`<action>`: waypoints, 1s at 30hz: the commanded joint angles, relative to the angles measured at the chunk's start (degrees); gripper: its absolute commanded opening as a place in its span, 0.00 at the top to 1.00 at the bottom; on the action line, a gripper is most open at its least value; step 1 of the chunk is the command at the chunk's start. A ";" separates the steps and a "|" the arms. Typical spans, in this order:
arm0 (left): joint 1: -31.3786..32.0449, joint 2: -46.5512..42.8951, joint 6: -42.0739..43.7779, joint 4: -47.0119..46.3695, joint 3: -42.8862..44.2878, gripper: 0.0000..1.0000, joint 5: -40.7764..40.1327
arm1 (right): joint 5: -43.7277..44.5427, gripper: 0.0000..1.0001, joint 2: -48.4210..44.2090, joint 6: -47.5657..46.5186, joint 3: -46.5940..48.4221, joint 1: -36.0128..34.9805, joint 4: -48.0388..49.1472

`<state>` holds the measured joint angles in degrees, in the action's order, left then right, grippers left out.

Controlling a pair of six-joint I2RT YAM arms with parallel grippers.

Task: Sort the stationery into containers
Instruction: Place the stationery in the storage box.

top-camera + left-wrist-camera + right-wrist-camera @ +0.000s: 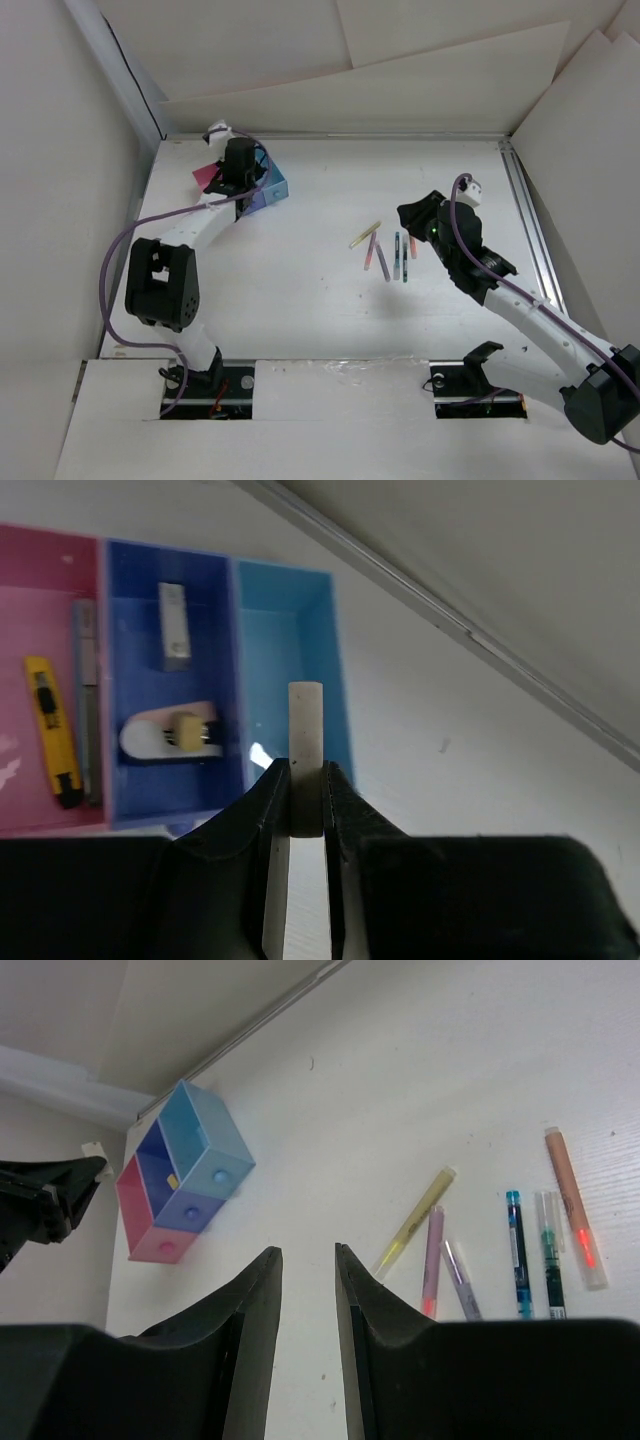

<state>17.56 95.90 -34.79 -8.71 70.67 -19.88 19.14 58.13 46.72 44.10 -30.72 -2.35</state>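
My left gripper (305, 780) is shut on a tan eraser block (305, 735) and holds it above the light blue bin (290, 610). The dark blue bin (215, 590) holds a grey block (174, 625) and a white tape dispenser (170, 734). The pink bin (40, 600) holds a yellow-black cutter (52, 730) and a grey stick (87, 680). In the top view the left gripper (238, 170) hangs over the bins (270, 190). My right gripper (308, 1260) is open and empty, right of several pens (520, 1250); the pens (390, 255) lie mid-table, left of the right gripper (415, 218).
A metal rail (530, 230) runs along the table's right edge. White walls (350, 110) close the back and sides. The bins also show far left in the right wrist view (180, 1175).
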 commanded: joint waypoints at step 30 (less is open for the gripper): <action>-3.17 -4.30 -6.35 -2.08 -4.27 0.46 -0.08 | -2.35 0.98 5.23 -0.66 2.92 -1.18 2.61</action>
<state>10.90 101.54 -40.18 -3.36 71.88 -22.59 17.67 61.19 46.28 44.23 -30.92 -2.11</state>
